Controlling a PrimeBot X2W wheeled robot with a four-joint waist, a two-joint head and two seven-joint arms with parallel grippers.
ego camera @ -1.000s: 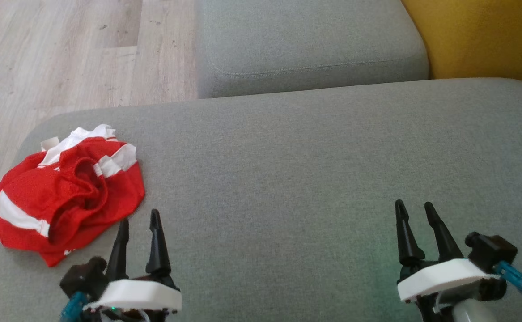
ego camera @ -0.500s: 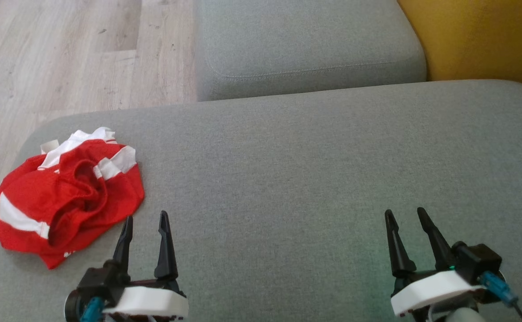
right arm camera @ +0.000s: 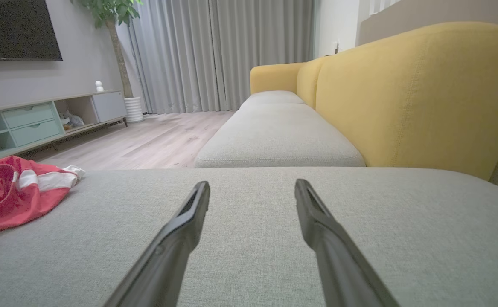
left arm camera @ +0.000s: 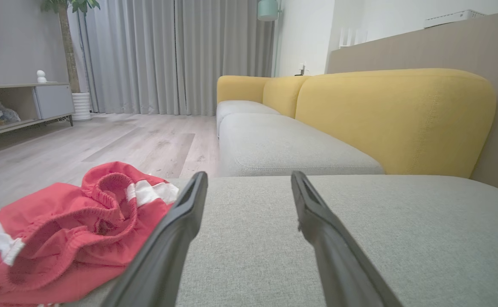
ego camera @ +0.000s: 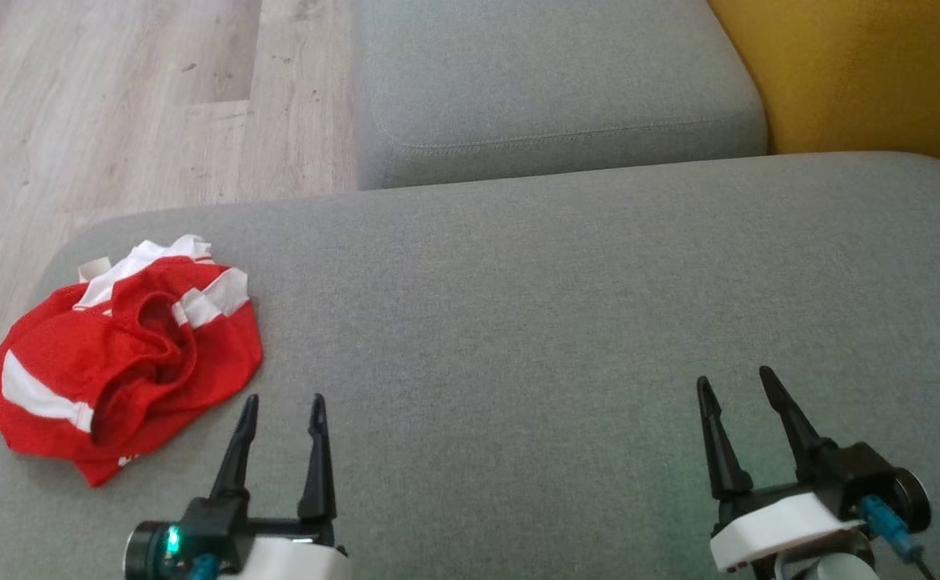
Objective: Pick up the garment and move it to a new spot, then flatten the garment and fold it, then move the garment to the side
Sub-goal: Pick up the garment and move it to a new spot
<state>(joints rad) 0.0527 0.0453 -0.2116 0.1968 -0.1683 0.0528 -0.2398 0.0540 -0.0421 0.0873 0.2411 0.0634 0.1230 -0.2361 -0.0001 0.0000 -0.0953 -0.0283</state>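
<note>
The garment (ego camera: 127, 354) is a crumpled pair of red shorts with white stripes, lying at the left end of the grey sofa cushion (ego camera: 566, 322). It also shows at the lower left of the left wrist view (left arm camera: 67, 226) and at the far left of the right wrist view (right arm camera: 14, 192). My left gripper (ego camera: 286, 400) hovers open just right of the garment's near edge, apart from it, with nothing between its fingers (left arm camera: 180, 221). Far to the right, my right gripper (ego camera: 735, 376) is open and empty over bare cushion, fingers (right arm camera: 184, 221) spread.
A second grey seat cushion (ego camera: 550, 89) lies beyond, with a yellow sofa back (ego camera: 864, 72) at the right. Wooden floor (ego camera: 115, 105) borders the cushion's left and far-left edges. A low TV cabinet (right arm camera: 39, 119), a plant and curtains stand across the room.
Both grippers have drawn back toward the near edge and the left one has shifted a little right. The garment lies as before; the camera has tilted slightly.
</note>
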